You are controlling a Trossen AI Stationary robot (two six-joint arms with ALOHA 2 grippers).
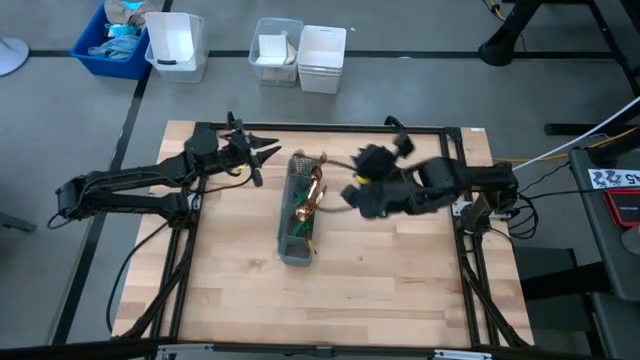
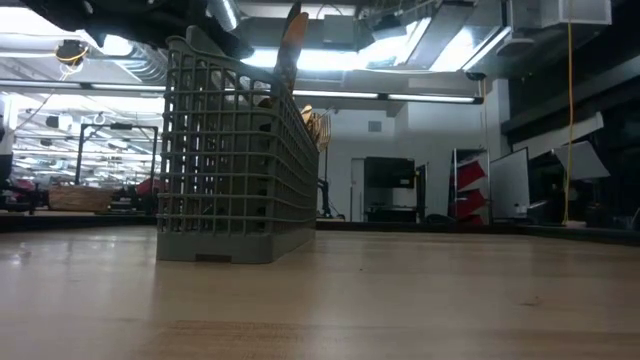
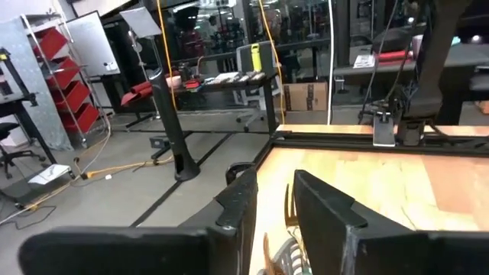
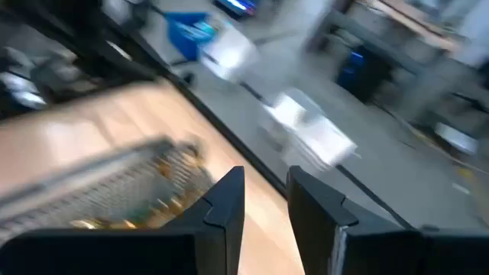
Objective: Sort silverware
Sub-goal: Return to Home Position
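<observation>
Treat as light, stiff and slippery, pinching mid-handle, the gold-headed, teal-handled silverware (image 1: 311,195) bunched inside the grey mesh oblong caddy (image 2: 220,170), flanked by left gripper (image 3: 275,183) and right gripper (image 4: 266,183), both narrowly parted, empty.

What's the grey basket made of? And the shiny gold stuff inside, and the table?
The grey basket looks like matte plastic: thick moulded grid bars, no shine. The silverware heads look like polished gold-coloured metal, since they glint. The table top looks like pale wood, with plank strips and grain.
</observation>
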